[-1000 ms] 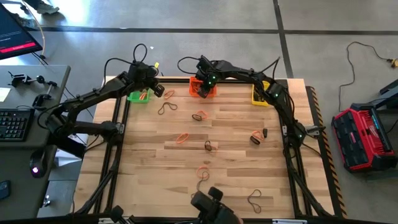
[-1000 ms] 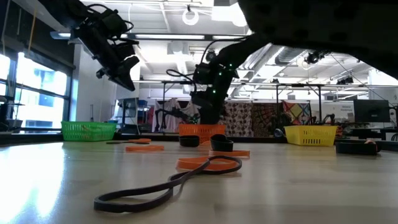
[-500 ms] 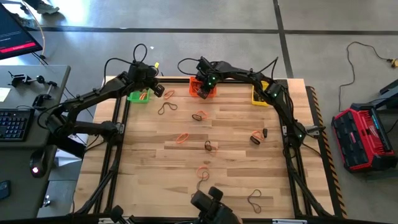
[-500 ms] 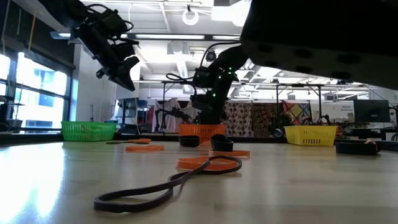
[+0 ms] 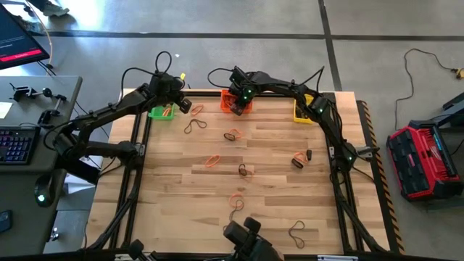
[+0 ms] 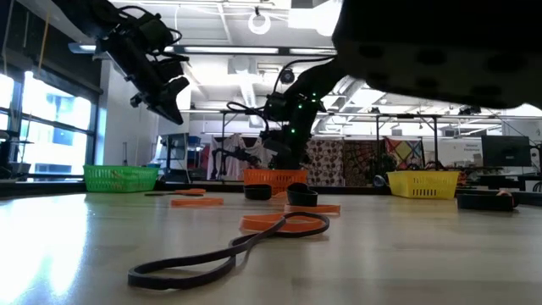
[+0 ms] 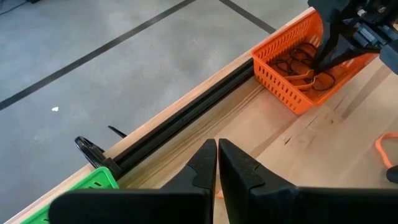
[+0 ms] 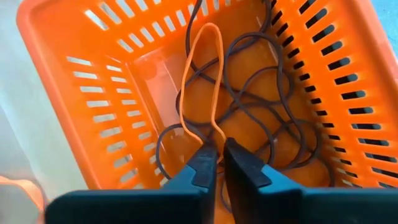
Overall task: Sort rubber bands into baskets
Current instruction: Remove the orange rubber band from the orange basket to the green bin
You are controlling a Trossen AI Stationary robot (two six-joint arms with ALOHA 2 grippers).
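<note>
Table (image 5: 275, 156): loose rubber bands (image 5: 212, 161) scattered mid-surface. Orange basket (image 8: 74, 106) at 12 o'clock edge, dark bands inside. Right gripper (image 8: 220, 163) inside it, jaws narrow, pinching orange band (image 8: 200, 81). Left gripper (image 7: 217, 163) pressed together, empty, beside green basket (image 5: 161, 113), 11 o'clock.

overhead, table-level, two wrist views; shared orange basket (image 7: 305, 68)

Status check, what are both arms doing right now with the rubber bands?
Right gripper in orange basket, fingers nearly shut by orange band. Left gripper shut, empty, above green basket. Nothing blocking.
</note>
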